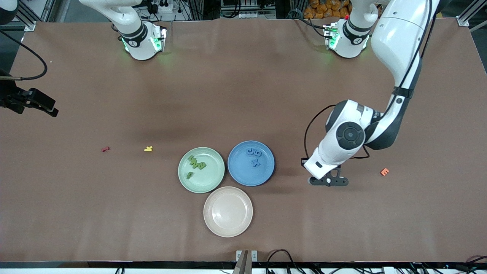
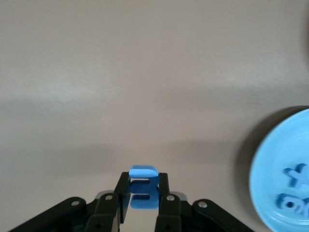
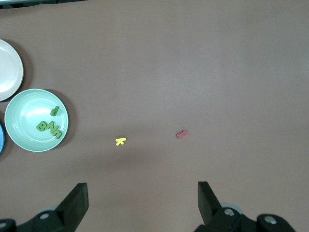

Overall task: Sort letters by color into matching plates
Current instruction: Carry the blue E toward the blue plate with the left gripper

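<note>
The left gripper [image 2: 143,193] is clenching a small blue letter [image 2: 143,186] between its fingers, over bare tabletop [image 1: 243,87] just beside the blue plate [image 1: 251,163], toward the left arm's end. That blue plate is holding a few blue letters [image 1: 253,155]. Touching it is the green plate [image 1: 201,169], which is carrying several green letters [image 1: 196,164]. The beige plate [image 1: 228,211] is sitting empty against both, closer to the tabletop's front edge. An orange letter [image 1: 384,172] is lying on the tabletop past the left gripper, toward the edge at the left arm's end.

The right gripper [image 3: 142,203] is waiting with its fingers spread wide and nothing between them, above the tabletop at the right arm's end. A yellow letter [image 1: 148,148] and a red letter [image 1: 105,149] are lying loose toward that end, well apart from the plates.
</note>
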